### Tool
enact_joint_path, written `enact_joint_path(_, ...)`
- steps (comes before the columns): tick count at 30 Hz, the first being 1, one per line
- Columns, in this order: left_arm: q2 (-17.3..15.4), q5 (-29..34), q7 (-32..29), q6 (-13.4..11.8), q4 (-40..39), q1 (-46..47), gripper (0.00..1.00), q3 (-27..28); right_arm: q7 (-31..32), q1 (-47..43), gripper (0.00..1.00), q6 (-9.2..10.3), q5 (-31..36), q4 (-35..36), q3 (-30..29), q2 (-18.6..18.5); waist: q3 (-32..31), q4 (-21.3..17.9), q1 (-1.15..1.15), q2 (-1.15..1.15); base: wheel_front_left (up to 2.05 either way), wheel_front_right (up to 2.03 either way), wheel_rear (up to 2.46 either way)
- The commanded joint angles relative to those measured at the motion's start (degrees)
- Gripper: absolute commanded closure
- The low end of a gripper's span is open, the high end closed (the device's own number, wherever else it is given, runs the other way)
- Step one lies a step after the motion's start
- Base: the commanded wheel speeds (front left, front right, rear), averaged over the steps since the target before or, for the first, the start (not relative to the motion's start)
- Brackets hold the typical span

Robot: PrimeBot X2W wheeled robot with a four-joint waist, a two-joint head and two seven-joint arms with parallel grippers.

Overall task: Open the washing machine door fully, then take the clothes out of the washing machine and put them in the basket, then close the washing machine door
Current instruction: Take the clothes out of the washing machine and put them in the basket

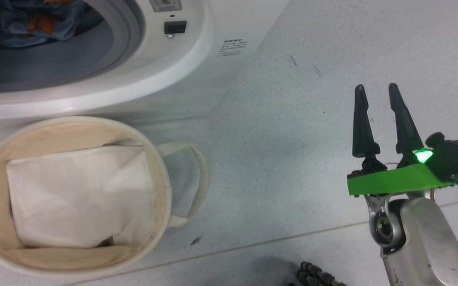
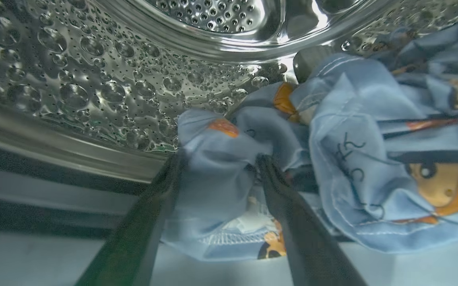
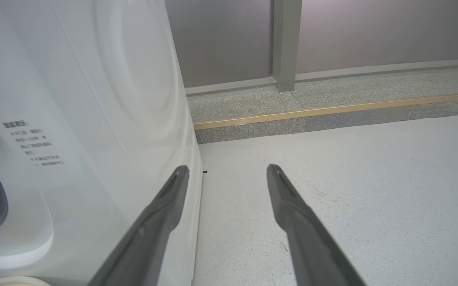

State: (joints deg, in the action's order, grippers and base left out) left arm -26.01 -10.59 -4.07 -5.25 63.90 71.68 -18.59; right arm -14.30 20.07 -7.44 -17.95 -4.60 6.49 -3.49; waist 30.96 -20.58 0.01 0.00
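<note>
while the left jaws gape around crumpled light-blue, orange-printed clothes point(image 2: 352, 167), the right jaws gape empty.

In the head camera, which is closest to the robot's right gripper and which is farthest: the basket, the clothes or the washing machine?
1. Washing machine: its white side is just left of the right gripper.
2. Basket: on the floor, farther left.
3. Clothes: inside the drum, top left.
</note>
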Motion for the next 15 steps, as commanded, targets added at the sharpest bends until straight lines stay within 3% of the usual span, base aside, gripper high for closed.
enact_joint_path(1,-3.4,1.1,-0.9,-1.6,0.0,3.6,0.0,0.5,-0.7,0.9,0.0,-0.05,0.4,2.1,0.8,0.3,1.0,-0.1,-0.01,0.0,0.0,0.0,0.0)
enact_joint_path(5,-3.3,2.2,-3.4,-3.2,3.5,5.6,0.0,-0.7,-0.7,1.2,0.0,-0.05,0.4,2.2,0.6,0.4,1.8,-0.3,-0.01,0.0,0.0,0.0,0.0)
enact_joint_path(10,-1.8,2.1,-5.9,-1.7,6.4,5.9,0.0,-1.9,-0.7,1.3,0.0,-0.05,0.1,2.1,0.7,0.5,1.9,-0.4,-0.01,0.0,0.0,0.0,0.0)
enact_joint_path(11,-1.6,2.0,-6.0,-1.2,6.6,5.9,0.18,-2.0,-0.7,1.4,0.0,-0.05,0.1,2.1,0.7,0.5,1.9,-0.4,-0.01,0.0,0.0,0.0,0.0)
enact_joint_path(12,-1.5,2.1,-5.8,-0.9,6.8,5.9,0.92,-2.3,-0.7,1.4,0.0,-0.05,0.0,2.0,0.8,0.5,1.9,-0.4,-0.01,0.0,0.0,0.0,0.0)
enact_joint_path(13,-1.3,2.1,-5.8,-0.7,7.0,5.8,1.0,-2.5,-0.7,1.5,0.0,-0.05,0.0,1.9,0.8,0.5,1.8,-0.3,-0.01,0.0,0.0,0.0,0.0)
enact_joint_path(15,-1.1,1.9,-5.8,-0.1,7.4,5.7,1.0,-2.7,-0.7,1.5,0.0,-0.05,0.0,1.8,0.9,0.6,1.6,-0.2,-0.01,0.0,0.0,0.0,0.0)
